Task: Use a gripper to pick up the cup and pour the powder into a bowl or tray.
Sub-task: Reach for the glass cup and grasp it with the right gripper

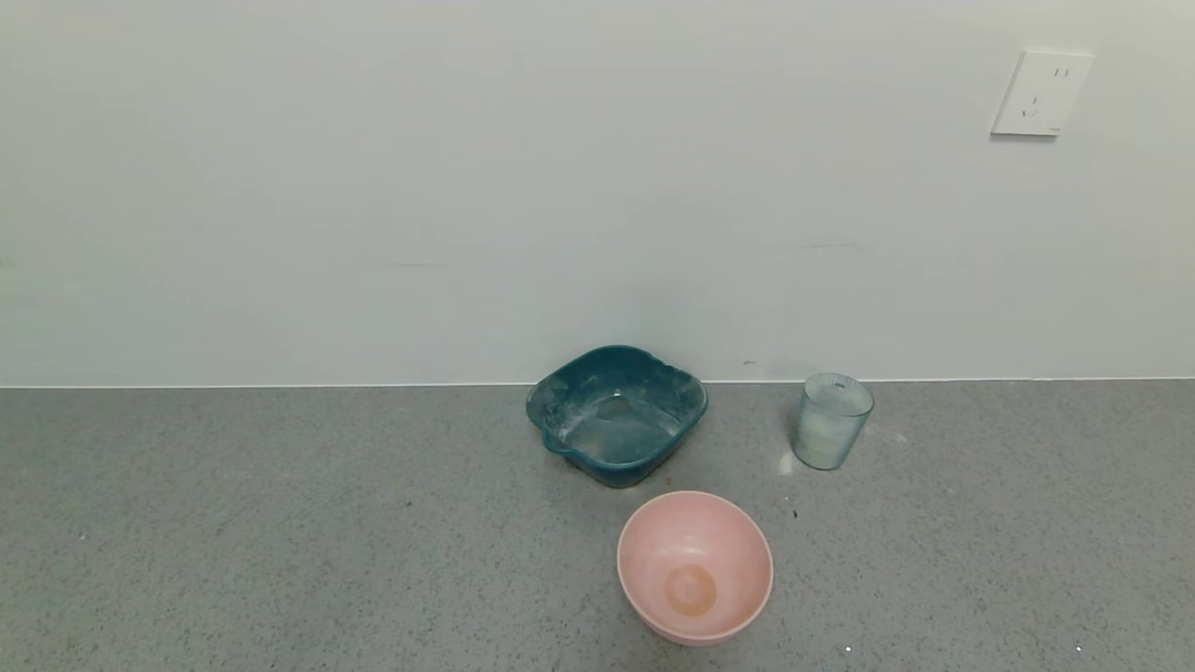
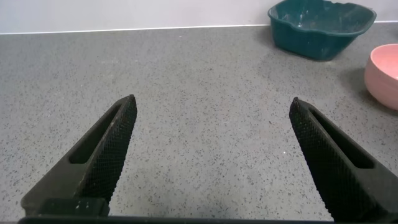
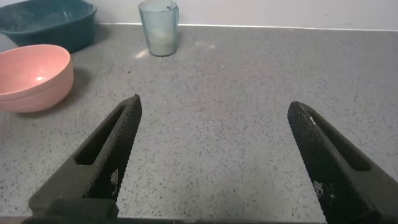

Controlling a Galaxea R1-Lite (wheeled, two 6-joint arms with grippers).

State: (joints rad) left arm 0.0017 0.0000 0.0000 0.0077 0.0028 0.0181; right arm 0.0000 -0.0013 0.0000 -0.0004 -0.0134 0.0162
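Pink plastic marks the nearest thing on the speckled grey countertop [image 1: 280,523]: a round, smooth-sided bowl [image 1: 695,567] sitting upright toward the front of the head view, with nothing in it but a faint tan ring on its small circular base. Behind it and slightly to the robot's left, close against the pale wall [image 1: 373,187], stands a dark teal squarish tub [image 1: 616,413] with a scalloped rim and a film of white dust across its inside. The two vessels are near each other but not touching.

To the robot's right of the tub, also close to the wall, stands the cup [image 1: 832,420], a clear bluish ribbed tumbler, upright and apart from both vessels. White powder [image 1: 823,431] fills its lower part, and a small pale smear lies on the counter just beside its base. A white wall socket [image 1: 1041,93] is mounted high on the wall toward the right.

Neither arm appears in the head view. The left gripper [image 2: 211,109] hovers well above bare countertop with its black textured fingers spread wide and nothing between them. The right gripper [image 3: 214,112] is likewise spread wide and unladen, pointing across the counter toward the cup, which stands well ahead of it.
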